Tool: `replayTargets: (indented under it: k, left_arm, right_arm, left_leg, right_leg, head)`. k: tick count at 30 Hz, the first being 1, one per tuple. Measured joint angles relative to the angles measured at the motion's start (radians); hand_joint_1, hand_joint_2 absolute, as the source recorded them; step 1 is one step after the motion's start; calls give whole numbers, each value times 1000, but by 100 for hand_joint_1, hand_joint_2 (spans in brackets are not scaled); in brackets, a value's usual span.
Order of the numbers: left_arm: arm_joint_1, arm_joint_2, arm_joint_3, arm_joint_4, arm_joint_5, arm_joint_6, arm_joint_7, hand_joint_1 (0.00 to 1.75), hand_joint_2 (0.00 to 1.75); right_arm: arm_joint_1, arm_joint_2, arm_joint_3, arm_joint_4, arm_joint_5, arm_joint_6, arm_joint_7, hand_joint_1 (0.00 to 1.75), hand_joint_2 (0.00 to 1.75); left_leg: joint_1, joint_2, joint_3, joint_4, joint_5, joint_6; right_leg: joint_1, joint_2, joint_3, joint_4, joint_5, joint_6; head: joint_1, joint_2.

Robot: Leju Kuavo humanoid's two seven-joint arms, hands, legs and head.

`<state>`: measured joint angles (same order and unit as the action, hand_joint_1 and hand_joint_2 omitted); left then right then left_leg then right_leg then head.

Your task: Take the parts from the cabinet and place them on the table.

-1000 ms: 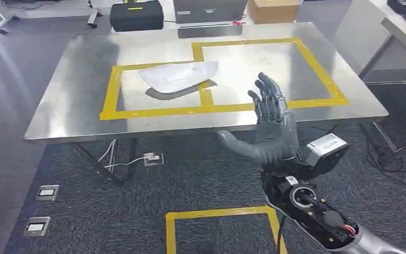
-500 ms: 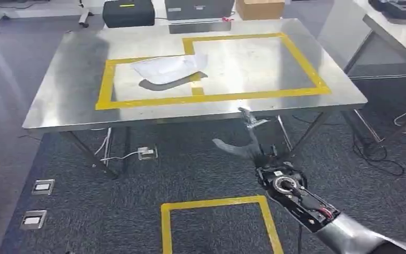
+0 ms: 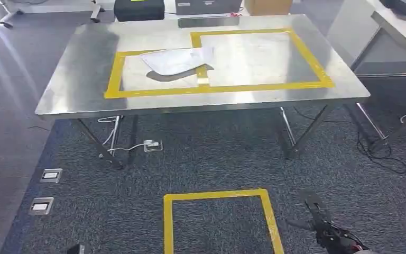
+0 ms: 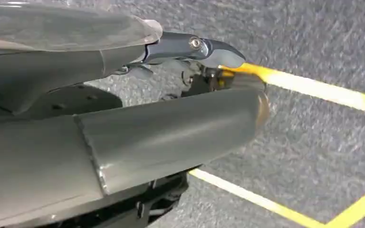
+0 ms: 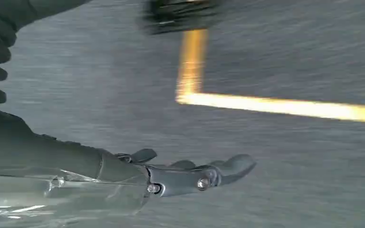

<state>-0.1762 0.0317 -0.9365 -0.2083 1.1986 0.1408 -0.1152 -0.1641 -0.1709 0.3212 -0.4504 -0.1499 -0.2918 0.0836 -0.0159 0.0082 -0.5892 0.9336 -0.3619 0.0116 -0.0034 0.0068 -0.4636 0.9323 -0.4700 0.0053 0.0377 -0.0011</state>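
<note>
A white, flat, curved part lies on the steel table, inside the left box of the yellow tape outline and reaching over the strip between the two boxes. My right hand hangs low at the bottom right, over the carpet and well short of the table. In the right wrist view that hand is stretched out with nothing in it, and the picture is blurred. My left hand hangs over the carpet near yellow floor tape, fingers apart and holding nothing.
A yellow tape square marks the carpet in front of me. Floor sockets sit at the left and cables trail at the right. A black case and a cardboard box stand behind the table. Another table stands at the right.
My right arm has dropped from in front of the table edge down to the bottom right corner. The camera has shifted slightly; the white part stays where it lay.
</note>
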Motion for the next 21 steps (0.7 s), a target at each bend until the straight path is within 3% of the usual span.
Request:
replayTargets:
  k: [1, 2, 4, 5, 6, 7, 8, 9, 10, 11, 12, 15, 16, 17, 19, 20, 21]
  left_arm:
    - [-1, 0, 0, 0, 1, 0, 0, 0, 0]
    - [0, 0, 0, 0, 3, 0, 0, 0, 0]
    - [1, -1, 0, 0, 3, 1, 0, 0, 0]
    - [1, -1, 0, 0, 3, 2, 0, 0, 0]
    - [2, -2, 0, 0, 3, 2, 0, 0, 0]
    - [2, -2, 0, 0, 1, 2, 0, 0, 0]
    - [2, -2, 0, 0, 0, 2, 0, 0, 0]
    - [1, -1, 0, 0, -1, 2, 0, 0, 0]
    - [-3, 0, 0, 0, -2, 1, 0, 0, 0]
    - [-8, 4, 0, 0, -3, 2, 0, 0, 0]
    - [-14, 3, 0, 0, -5, 2, 0, 0, 0]
    - [-17, 3, 0, 0, 0, 3, -4, 0, 0]
    - [-16, 2, 0, 0, 3, 4, -5, 0, 0]
    - [-15, 3, 0, 0, 4, 6, -5, 0, 0]
    - [-11, 5, 0, 0, 6, 9, -6, 0, 0]
    - [-9, 5, 0, 0, 6, 9, -8, 0, 0]
    - [-6, 5, 0, 0, 6, 9, -8, 0, 0]
  right_arm:
    - [3, 2, 0, 26, -2, 13, 11, 0, 0]
    - [4, 4, -1, 42, -7, 27, 21, 0, 0]
    - [13, 13, -1, 72, -18, 65, 30, 0, 0]
    - [21, 14, -2, 87, -23, 83, 30, 0, 0]
    - [32, 24, -2, 105, -29, 102, 30, 0, 0]
    - [43, 28, -2, 117, -32, 110, 29, 0, 0]
    - [52, 38, -2, 126, -35, 117, 26, 0, 0]
    - [57, 43, -2, 134, -36, 122, 22, 0, 0]
    - [59, 52, -2, 140, -36, 123, 19, 0, 0]
    - [61, 59, -2, 144, -34, 123, 15, 0, 0]
    - [60, 63, -2, 151, -30, 123, 8, 0, 0]
    - [57, 71, -2, 163, -21, 122, -3, 0, 0]
    - [55, 71, -1, 169, -20, 121, -4, 0, 0]
    - [52, 71, -1, 171, -19, 119, -4, 0, 0]
    - [46, 71, -1, 180, -17, 110, -4, 0, 0]
    - [46, 70, -1, 183, -17, 105, -5, 0, 0]
    - [46, 70, -1, 187, -17, 103, -6, 0, 0]
  left_leg:
    - [3, -3, -10, 24, -28, -7]
    - [4, -4, -34, 74, -81, -12]
    - [8, -4, -96, 238, -194, -19]
    - [8, -4, -114, 304, -226, -21]
    - [8, -4, -115, 339, -228, -20]
    - [8, -4, -96, 328, -206, -18]
    - [8, -4, -54, 275, -168, -12]
    - [3, -4, 8, 187, -131, -2]
    - [-1, -5, 81, 83, -115, 11]
    - [-7, -6, 150, -3, -130, 21]
    - [-7, 1, 164, -41, -131, 18]
    - [-11, 0, 151, -44, -110, 31]
    - [-1, 6, 147, -54, -96, 37]
    - [-4, 7, 136, -55, -87, 41]
    - [-4, 9, 115, -53, -70, 50]
    - [-5, 9, 104, -52, -62, 50]
    - [-4, 9, 93, -50, -55, 49]
  right_leg:
    - [-5, -7, -5, -3, 9, -9]
    - [-4, -6, -17, -3, 18, -15]
    - [-3, -6, -43, -2, 35, -21]
    - [-2, -7, -55, -2, 43, -22]
    - [-1, -9, -66, -1, 52, -22]
    - [1, -10, -78, -1, 60, -22]
    - [3, -10, -90, -1, 69, -22]
    - [5, -9, -102, -1, 78, -22]
    - [5, -5, -109, -1, 88, -21]
    - [7, -4, -113, 0, 93, -17]
    - [7, -5, -114, 0, 100, -13]
    - [1, -7, -111, -8, 122, 7]
    - [1, -6, -121, 4, 111, 9]
    - [3, -5, -137, 37, 64, 14]
    - [-1, -4, -189, 194, -64, 23]
    - [-2, -4, -205, 279, -104, 29]
    - [-5, -5, -209, 335, -117, 34]
  head:
    - [-1, 0]
    - [-5, 0]
    - [-23, 0]
    - [-29, 0]
    - [-34, 0]
    - [-38, 0]
    - [-40, 0]
    - [-41, 0]
    - [-42, 0]
    - [-40, 0]
    - [-42, 0]
    - [-38, 0]
    - [-42, 0]
    - [-42, 0]
    - [-27, 0]
    - [-28, 0]
    - [-24, 0]
